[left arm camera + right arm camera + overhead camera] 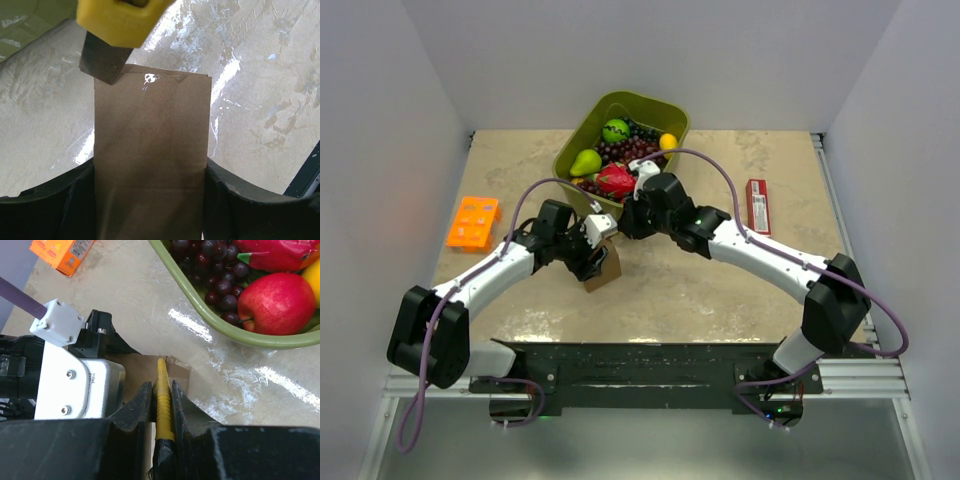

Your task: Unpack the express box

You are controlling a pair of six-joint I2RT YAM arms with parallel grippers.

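The small plain brown cardboard box [605, 270] sits near the middle of the counter [720, 290], a little toward the left edge and just on the near side of the olive-green plastic fruit tub [260, 340]. From above a good part of its brown side shows; the left gripper covers the rest.

The left fingers [55, 205] are clenched on the box, one pressed against each side. In the left wrist view its near end is cut off by the bottom of the frame.

The right fingers [137, 407] are clamped on a slim yellow cutter-like tool [160, 371]. Its upper body runs out of the top of the left wrist view. A dark tip [102, 62], probably a blade, meets the box's far corner, but I cannot tell whether it has gone in.

In the right wrist view the left arm's white camera housing [75, 385] hides most of the box.

An orange plastic tray [473, 222] lies by the left edge. A slim red rectangular packet [757, 205] lies toward the right edge.
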